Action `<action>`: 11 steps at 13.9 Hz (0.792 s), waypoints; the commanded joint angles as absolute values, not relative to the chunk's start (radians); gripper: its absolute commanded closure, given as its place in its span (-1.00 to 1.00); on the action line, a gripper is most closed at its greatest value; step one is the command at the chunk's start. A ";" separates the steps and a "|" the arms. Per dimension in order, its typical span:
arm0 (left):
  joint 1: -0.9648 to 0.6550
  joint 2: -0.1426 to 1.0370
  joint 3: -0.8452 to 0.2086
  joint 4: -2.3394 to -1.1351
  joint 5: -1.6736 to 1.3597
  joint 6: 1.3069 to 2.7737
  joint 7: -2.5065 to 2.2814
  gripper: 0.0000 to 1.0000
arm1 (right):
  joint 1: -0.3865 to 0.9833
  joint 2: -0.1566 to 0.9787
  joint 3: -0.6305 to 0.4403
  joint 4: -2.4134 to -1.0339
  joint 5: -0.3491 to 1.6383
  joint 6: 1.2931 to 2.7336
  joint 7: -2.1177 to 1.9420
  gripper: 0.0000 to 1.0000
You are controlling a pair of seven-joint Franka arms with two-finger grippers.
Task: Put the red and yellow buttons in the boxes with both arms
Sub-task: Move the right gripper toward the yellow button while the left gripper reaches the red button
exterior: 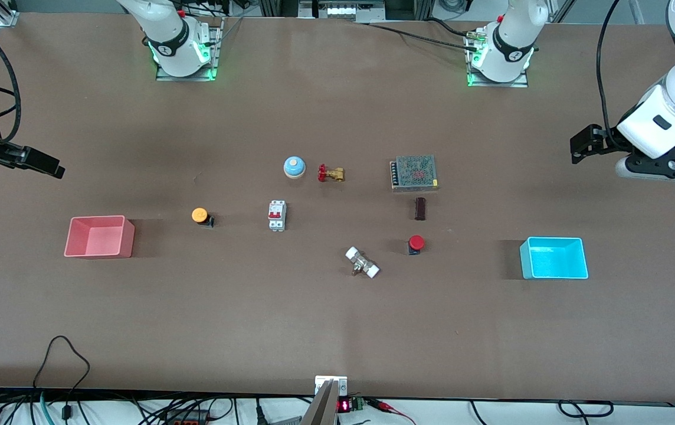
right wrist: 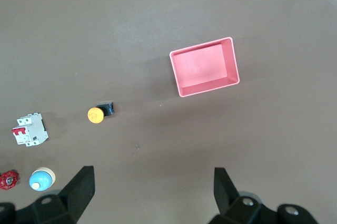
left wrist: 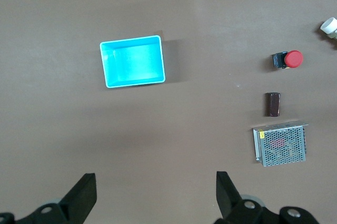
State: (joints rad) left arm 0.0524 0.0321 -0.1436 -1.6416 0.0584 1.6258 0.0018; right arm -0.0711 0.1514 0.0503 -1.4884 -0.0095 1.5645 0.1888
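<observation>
I'm holding both grippers wide open & empty, up over the table ends: L gripper (left wrist: 152, 195) is sitting nearer red button (exterior: 415, 244) by cyan box (exterior: 553, 258), R gripper (right wrist: 151, 195) nearer yellow button (exterior: 200, 216) by pink box (exterior: 100, 236).

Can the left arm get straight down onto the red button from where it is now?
No, it has to move over above the button first. The left gripper hangs open over bare table at its end, and the red button stands alone, apart from the dark cylinder and white-capped fitting, with nothing above it.
</observation>
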 commanded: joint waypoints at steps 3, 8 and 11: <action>0.058 0.044 -0.147 -1.611 0.043 1.601 -0.006 -1.00 | -0.071 0.155 0.054 -1.480 0.003 1.539 0.179 -1.00; 0.052 0.067 -0.149 -1.611 0.041 1.568 -0.008 -1.00 | -0.077 0.167 0.130 -1.578 -0.006 1.546 0.187 -1.00; 0.034 0.153 -0.161 -1.623 0.028 1.450 -0.028 -1.00 | -0.074 0.204 0.161 -1.665 -0.006 1.668 0.196 -1.00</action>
